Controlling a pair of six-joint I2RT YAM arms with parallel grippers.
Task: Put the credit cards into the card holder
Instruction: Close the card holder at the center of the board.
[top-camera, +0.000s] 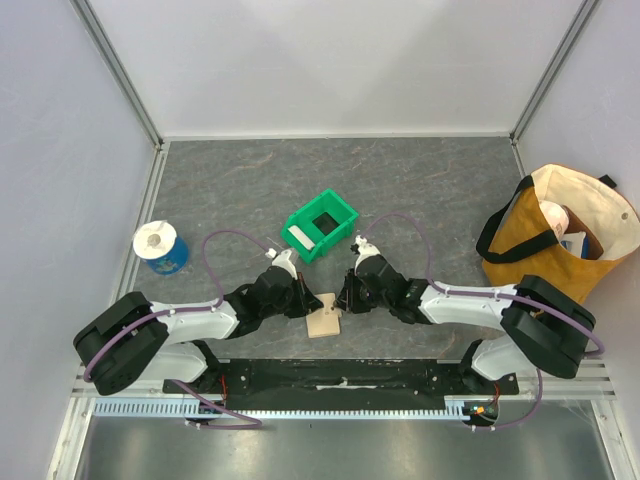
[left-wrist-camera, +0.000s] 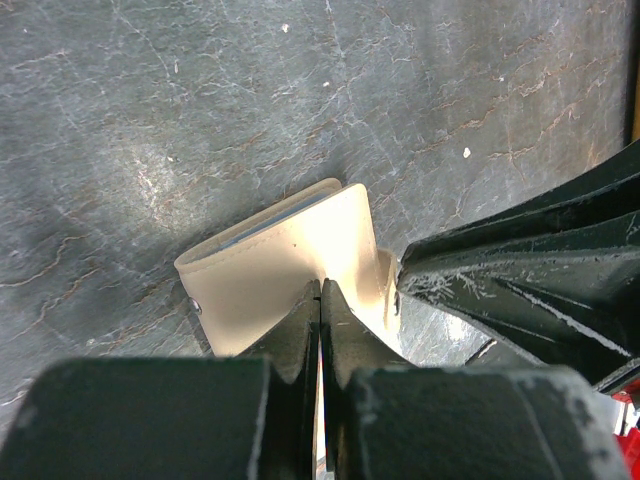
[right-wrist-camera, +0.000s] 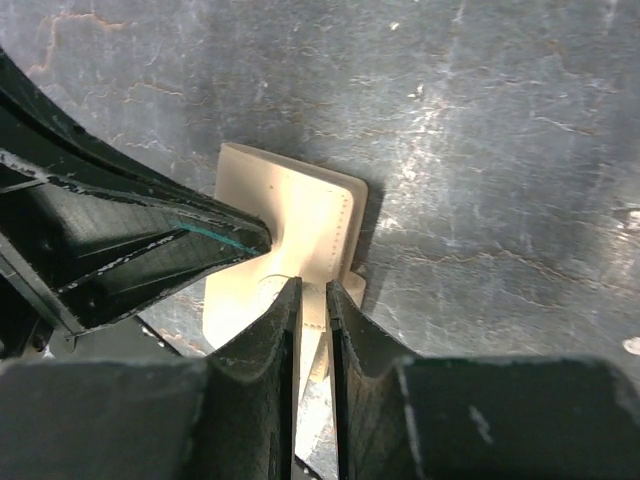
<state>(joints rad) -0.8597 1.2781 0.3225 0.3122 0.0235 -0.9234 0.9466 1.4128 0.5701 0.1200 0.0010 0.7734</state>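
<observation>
Two sets of fingers meet over the card holder (top-camera: 323, 321), which lies on the bench (top-camera: 430, 190) right between them. My left fingers (left-wrist-camera: 320, 286) are clenched tight, tips down on the holder's tan top flap; I can't tell if any leather is nipped. My right fingers (right-wrist-camera: 313, 285) are parted a sliver with nothing visibly gripped, tips just over the holder, close beside the left tips. One credit card (left-wrist-camera: 268, 224) shows as a bluish edge tucked in the holder's fold, on the far side from my left tips. Green bin (top-camera: 320, 230) sits beyond both tips, apart. Blue canister (top-camera: 161, 248) is far out to the left, tote bag (top-camera: 560, 235) far out to the right.
</observation>
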